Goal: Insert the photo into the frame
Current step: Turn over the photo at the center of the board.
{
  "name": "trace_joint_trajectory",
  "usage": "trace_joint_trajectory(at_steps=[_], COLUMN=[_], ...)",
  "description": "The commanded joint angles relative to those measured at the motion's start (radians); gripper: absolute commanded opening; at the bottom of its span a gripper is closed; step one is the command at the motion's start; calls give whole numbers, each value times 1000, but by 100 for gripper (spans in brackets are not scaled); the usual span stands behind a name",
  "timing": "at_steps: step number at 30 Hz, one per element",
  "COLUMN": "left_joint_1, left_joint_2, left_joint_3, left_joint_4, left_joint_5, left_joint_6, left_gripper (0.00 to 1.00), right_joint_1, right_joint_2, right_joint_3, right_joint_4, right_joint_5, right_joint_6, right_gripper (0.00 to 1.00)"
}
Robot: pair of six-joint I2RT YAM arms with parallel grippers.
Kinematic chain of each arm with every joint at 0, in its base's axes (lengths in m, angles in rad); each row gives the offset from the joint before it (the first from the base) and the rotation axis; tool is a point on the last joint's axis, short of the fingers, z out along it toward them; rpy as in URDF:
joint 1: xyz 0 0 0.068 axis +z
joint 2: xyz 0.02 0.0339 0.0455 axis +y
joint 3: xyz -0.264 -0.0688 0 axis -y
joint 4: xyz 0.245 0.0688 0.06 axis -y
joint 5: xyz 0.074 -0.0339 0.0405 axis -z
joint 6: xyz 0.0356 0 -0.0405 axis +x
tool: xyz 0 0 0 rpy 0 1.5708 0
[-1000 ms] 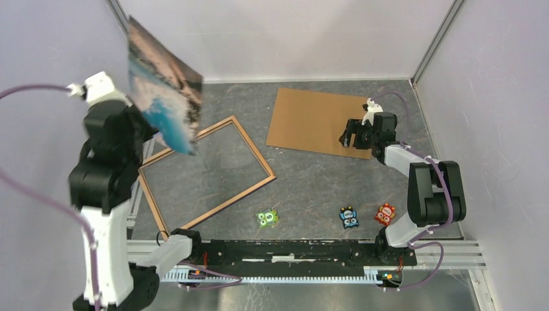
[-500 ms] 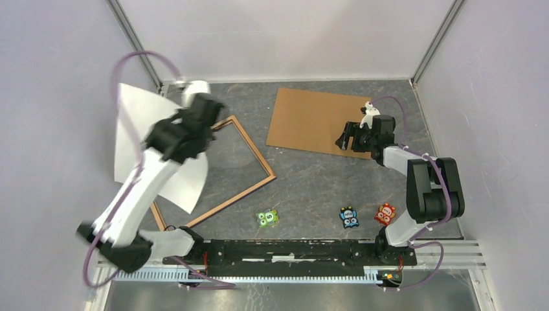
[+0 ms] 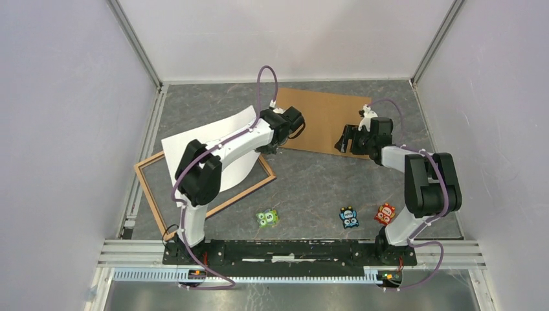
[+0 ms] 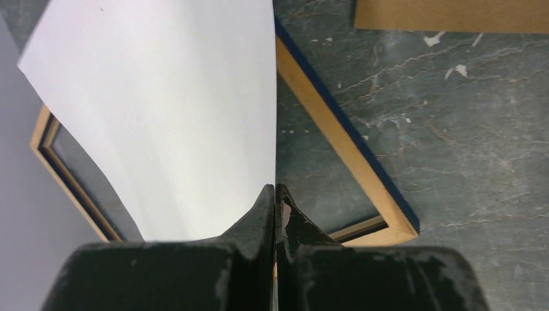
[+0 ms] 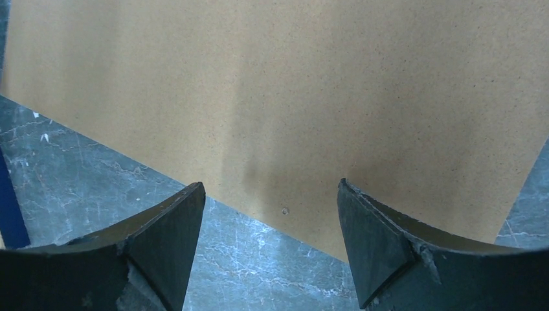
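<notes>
Left hand (image 4: pixel 276 194): up by the left wall (image 3: pixel 65 129) before, now swung down and reached far across the table (image 3: pixel 311 188). Photo (image 4: pixel 162 110): earlier held high, picture side showing; now flipped, white back up, bowed over the frame (image 3: pixel 239 194).

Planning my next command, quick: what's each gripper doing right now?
Left gripper: shut on the photo.
Right gripper: open, empty, over the cardboard.

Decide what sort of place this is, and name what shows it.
Probably a robot test cell, not a home: plain lilac wall panels box in a grey marbled tabletop, and two white-and-black robot arms are bolted to a metal rail at its near edge.
</notes>
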Motion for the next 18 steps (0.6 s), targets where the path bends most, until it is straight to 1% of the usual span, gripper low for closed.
trace_joint_trajectory(at_steps=[1, 5, 8, 10, 11, 12, 13, 14, 18], left_joint_1=[3, 1, 2, 2, 1, 1, 1, 1, 5], left_joint_2=[33, 54, 50, 47, 43, 31, 9, -30, -230], left_joint_3=[65, 60, 42, 39, 38, 39, 33, 20, -17], left_joint_4=[23, 29, 69, 89, 97, 98, 102, 112, 148], left_joint_5=[54, 33, 84, 136, 164, 183, 202, 232, 363], left_joint_6=[-16, -85, -87, -83, -73, -72, -71, -61, 0], left_gripper=[2, 2, 3, 18, 34, 48, 57, 65, 82], right_joint_1=[4, 15, 25, 33, 32, 33, 35, 34, 49], right_joint_2=[35, 48, 47, 42, 40, 38, 36, 35, 28], right_joint_3=[30, 41, 44, 46, 45, 45, 43, 38, 16], right_joint_4=[33, 39, 46, 44, 44, 43, 46, 58, 112], right_joint_5=[-18, -49, -81, -86, -87, -88, -93, -110, -178], right_joint_6=[3, 10, 18, 12, 14, 17, 22, 28, 70], right_gripper=[81, 81, 82, 83, 83, 84, 84, 84, 83])
